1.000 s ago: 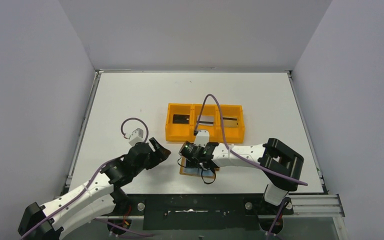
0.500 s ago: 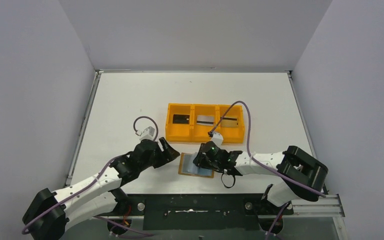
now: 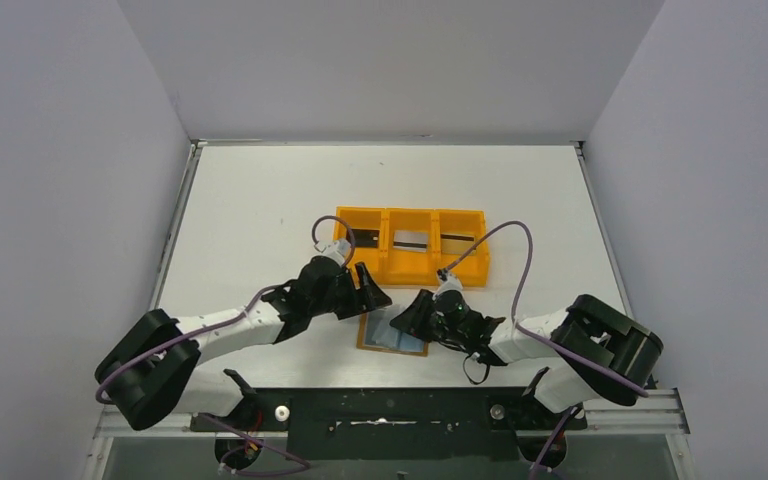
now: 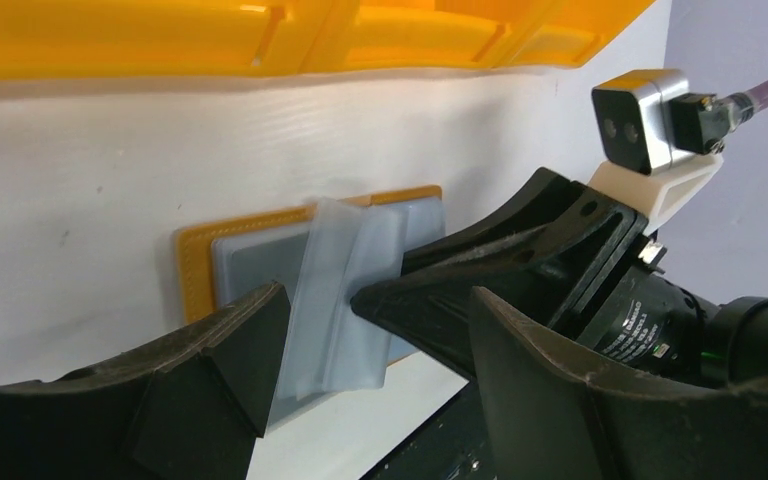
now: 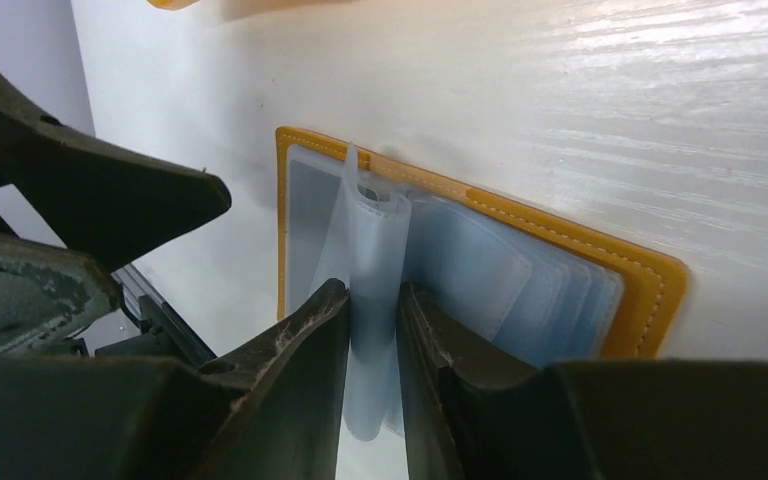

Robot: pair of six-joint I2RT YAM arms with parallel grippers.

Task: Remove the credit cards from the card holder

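Right claw (image 5: 370, 300) is pinching a clear sleeve (image 5: 375, 230) of the open card holder (image 5: 650, 290). Left claw (image 3: 372, 288) is spread wide, right beside it.

Overhead view from high behind, wrist views low, close, opposed, all sharing the card holder (image 4: 260, 262)

The white tabletop (image 3: 260, 200) carried two things. An orange three-compartment tray (image 3: 410, 211) sat around its middle. Nearer the front edge, just apart from the tray, the tan-orange card holder (image 3: 382, 338) lay opened flat, its pale clear pockets facing up.
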